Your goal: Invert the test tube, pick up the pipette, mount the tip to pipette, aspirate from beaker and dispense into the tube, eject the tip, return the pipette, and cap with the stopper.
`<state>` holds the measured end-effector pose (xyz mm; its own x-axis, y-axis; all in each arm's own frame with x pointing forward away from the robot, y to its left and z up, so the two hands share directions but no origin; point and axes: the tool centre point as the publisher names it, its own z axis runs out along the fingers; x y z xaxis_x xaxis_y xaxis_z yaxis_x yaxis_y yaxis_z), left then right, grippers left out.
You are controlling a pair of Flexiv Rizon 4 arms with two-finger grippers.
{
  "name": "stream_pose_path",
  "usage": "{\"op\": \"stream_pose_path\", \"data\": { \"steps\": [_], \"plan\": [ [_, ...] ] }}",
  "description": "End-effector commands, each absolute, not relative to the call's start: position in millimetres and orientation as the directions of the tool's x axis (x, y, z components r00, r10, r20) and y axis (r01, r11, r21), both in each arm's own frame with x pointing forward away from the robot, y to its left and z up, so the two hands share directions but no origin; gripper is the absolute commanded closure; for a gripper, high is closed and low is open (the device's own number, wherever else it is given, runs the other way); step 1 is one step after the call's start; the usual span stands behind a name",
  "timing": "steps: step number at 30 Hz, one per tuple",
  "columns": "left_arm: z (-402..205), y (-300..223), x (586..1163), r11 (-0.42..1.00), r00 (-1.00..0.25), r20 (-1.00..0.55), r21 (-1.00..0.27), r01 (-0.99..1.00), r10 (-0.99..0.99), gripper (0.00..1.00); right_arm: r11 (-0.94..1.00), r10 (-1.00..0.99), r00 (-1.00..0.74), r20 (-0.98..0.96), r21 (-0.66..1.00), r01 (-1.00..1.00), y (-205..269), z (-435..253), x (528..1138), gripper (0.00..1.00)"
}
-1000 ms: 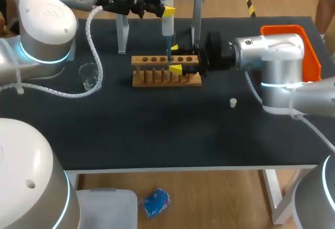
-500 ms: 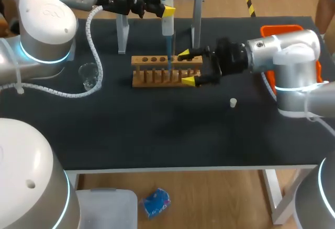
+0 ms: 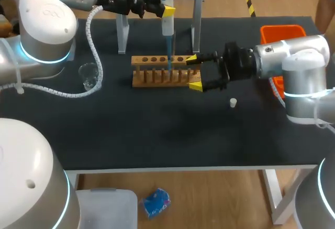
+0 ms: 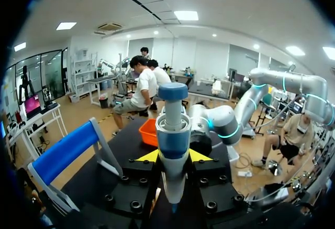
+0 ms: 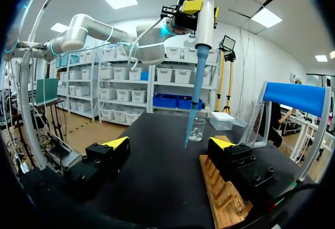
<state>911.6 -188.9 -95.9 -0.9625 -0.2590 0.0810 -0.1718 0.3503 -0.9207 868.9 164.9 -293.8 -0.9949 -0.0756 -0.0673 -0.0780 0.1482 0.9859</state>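
dispensing into the tube looks to be the step in hand: the left pincer (image 4: 168, 156) pinches the pipette (image 3: 167, 24) upright, its blue tip (image 3: 169, 48) pointing down at the wooden rack (image 3: 157, 78). the tube itself i cannot make out there. the right pincer (image 3: 193, 72) hangs spread and empty at the rack's right end. the next move likely calls for a straight lift clear of the rack, since the stand post (image 3: 196, 24) crowds just behind. open desk (image 3: 157, 129) lies in front, where the stopper (image 3: 233, 102) sits alone; the beaker (image 3: 89, 76) stands well apart on my left.
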Motion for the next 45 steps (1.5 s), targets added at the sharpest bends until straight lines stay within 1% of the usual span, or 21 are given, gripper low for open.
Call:
{"op": "stream_pose_path", "data": {
  "steps": [1,11,15,24,29,35,45],
  "plan": [
    [-96,-189,912,0.348,-0.963,0.08,-0.922,-0.169,-0.258,1.0,0.151,-0.074,-0.995,-0.068,0.985,-0.079,165,-293,868,0.0],
    [-97,-184,913,0.339,-0.963,0.071,-0.927,-0.159,-0.259,1.0,0.151,-0.074,-0.995,-0.068,0.985,-0.079,165,-293,868,0.0],
    [-100,-156,918,0.283,-0.967,0.053,-0.951,-0.125,-0.248,1.0,0.151,-0.074,-0.995,-0.068,0.985,-0.079,165,-293,868,0.0],
    [-112,-81,942,0.347,-0.954,0.021,-0.929,-0.129,-0.299,1.0,0.151,-0.074,-0.995,-0.068,0.985,-0.079,165,-293,868,0.0],
    [-121,-44,957,0.352,-0.941,0.018,-0.925,-0.143,-0.337,1.0,0.151,-0.074,-0.995,-0.068,0.985,-0.079,165,-293,868,0.0],
    [-127,-15,969,0.361,-0.934,0.029,-0.917,-0.167,-0.357,1.0,0.151,-0.074,-0.995,-0.068,0.985,-0.079,165,-293,868,0.0],
    [-113,26,972,0.394,-0.912,0.003,-0.902,-0.18,-0.411,1.0,0.151,-0.074,-0.995,-0.068,0.985,-0.079,165,-293,868,0.0]
  ]
}}
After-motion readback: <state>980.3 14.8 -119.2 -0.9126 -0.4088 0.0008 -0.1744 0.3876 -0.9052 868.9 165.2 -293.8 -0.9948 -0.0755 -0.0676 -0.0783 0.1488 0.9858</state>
